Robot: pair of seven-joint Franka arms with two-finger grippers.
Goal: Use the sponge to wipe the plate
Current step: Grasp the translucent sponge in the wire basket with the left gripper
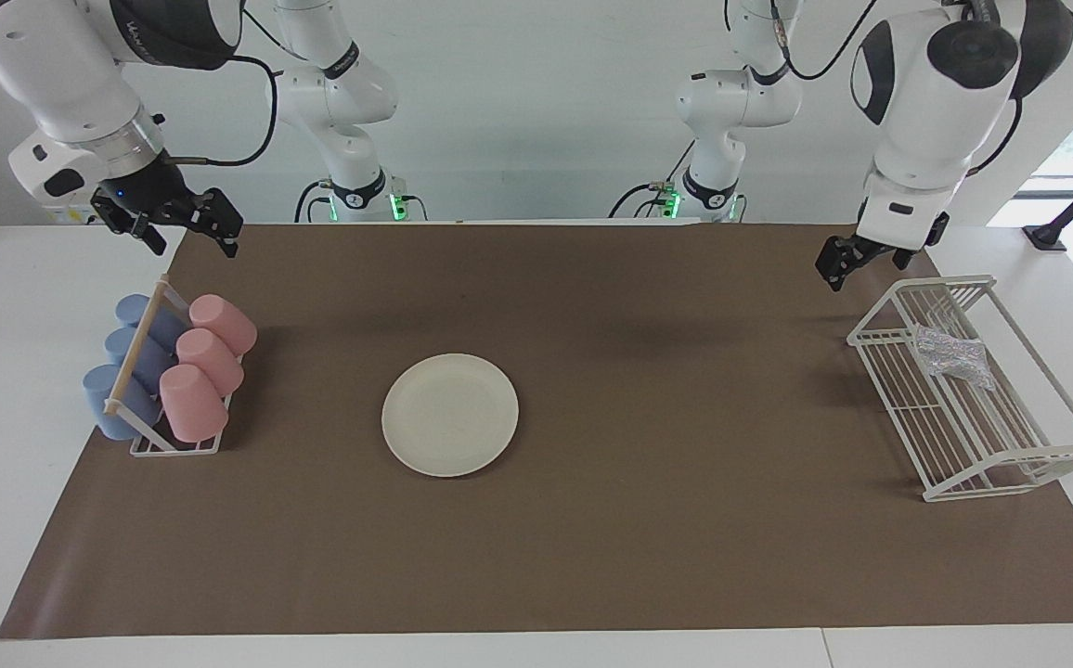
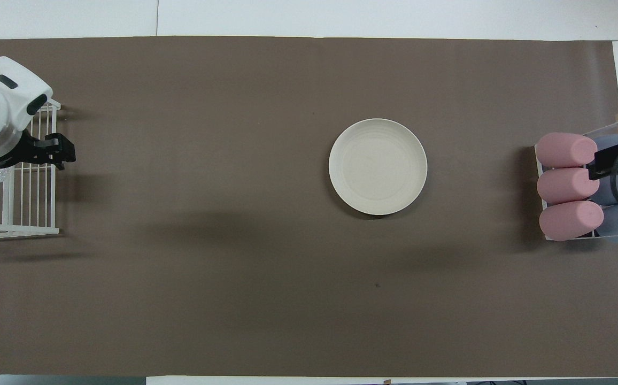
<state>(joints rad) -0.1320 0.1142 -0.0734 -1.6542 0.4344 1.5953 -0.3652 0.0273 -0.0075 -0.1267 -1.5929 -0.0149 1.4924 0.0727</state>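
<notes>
The step in hand looks to be fetching the sponge [image 1: 954, 355], which lies in the wire rack [image 1: 1038, 456] at the left arm's end; the left gripper [image 1: 839, 263], fingers open and empty, hangs over that rack's edge and should descend between the wires and pinch the pad's middle; the right gripper [image 1: 191, 227], fingers apart and empty, waits over the cup rack [image 1: 148, 447]; counted: one brown mat [image 1: 592, 557], one rack, one plate [image 1: 450, 415] mid-mat, three pink cups [image 1: 207, 365], three blue cups [image 1: 123, 366], one sponge

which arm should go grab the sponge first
Left, probably. The sponge lies in the white wire rack at the left arm's end, and the left gripper hangs beside that rack. The right gripper is up near the cups.
</notes>
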